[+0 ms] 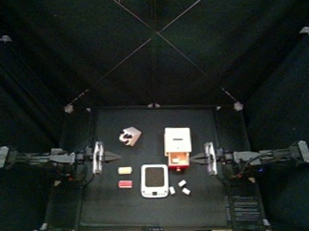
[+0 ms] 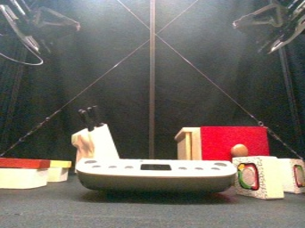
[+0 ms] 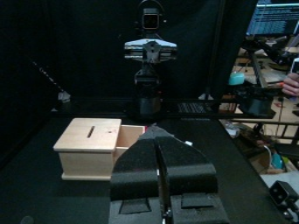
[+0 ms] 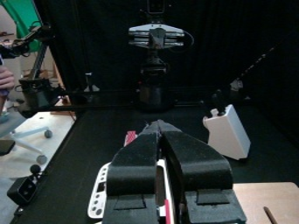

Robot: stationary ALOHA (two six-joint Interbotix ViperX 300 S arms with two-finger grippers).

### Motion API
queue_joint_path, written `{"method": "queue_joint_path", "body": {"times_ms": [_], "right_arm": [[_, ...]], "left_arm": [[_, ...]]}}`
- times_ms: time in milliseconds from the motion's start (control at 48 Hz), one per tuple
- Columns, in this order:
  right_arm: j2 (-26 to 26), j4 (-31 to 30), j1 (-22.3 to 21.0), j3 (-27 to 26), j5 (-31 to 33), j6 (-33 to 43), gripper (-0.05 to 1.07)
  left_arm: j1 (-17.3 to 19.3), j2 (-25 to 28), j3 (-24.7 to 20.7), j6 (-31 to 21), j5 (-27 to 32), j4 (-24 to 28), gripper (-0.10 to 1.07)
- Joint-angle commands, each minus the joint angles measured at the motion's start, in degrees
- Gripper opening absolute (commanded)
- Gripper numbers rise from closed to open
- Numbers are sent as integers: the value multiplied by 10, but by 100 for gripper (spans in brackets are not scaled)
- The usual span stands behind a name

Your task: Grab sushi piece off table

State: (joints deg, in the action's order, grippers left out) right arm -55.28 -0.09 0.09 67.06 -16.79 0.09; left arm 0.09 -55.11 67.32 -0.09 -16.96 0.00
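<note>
sushi piece (image 1: pixel 122 182), red on top with a white base, lies on the table (image 1: pixel 84 206) at about 8 o'clock from the table's middle in the top view, close to the left side. in the front view it sits low at the far left (image 2: pixel 21 172). a yellow piece (image 1: pixel 123 172) lies touching or just beside it, toward 12 o'clock from it; i cannot tell which.

the left gripper (image 3: pixel 159 140) hangs over the table's 9 o'clock edge, its jaws pressed together with nothing between them. it is near the sushi piece but apart from it. the right gripper (image 4: pixel 162 127) mirrors it at the 3 o'clock edge, jaws likewise together and empty, well apart from the sushi piece.

a white knife block (image 2: pixel 95 142) with dark handles stands at 11 o'clock. a pale wooden box (image 3: pixel 100 147) with a slot in its top and a red front stands at 1 o'clock. a flat white device (image 2: pixel 155 175) with a dark strip lies at 6 o'clock, nearest the front edge. three small white cubes (image 2: pixel 259 175) with coloured marks sit at 5 o'clock, just beside the device.

past the curtains the wrist views show a room with a person's hand at the edge.
</note>
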Motion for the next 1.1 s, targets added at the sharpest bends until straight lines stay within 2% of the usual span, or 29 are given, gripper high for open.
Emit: {"method": "queue_joint_path", "body": {"times_ms": [0,208,479,604,729,833,1083], "right_arm": [[9,33,4,-13,-2,17,3],[53,190,6,-53,33,104,6],[104,232,2,-138,206,187,6],[119,249,-14,-156,285,253,6],[126,233,-25,-164,374,327,6],[125,196,-34,-175,445,381,6],[126,36,-31,-203,581,565,8]], "left_arm": [[-8,8,4,3,-8,8,-6],[-11,11,16,0,-10,19,-3],[-17,11,18,1,-10,20,-3],[-17,11,20,0,-10,19,-3],[-18,11,24,-2,-10,19,-3],[-19,11,27,-2,-11,18,-3],[-19,11,33,-2,-18,17,-3]]}}
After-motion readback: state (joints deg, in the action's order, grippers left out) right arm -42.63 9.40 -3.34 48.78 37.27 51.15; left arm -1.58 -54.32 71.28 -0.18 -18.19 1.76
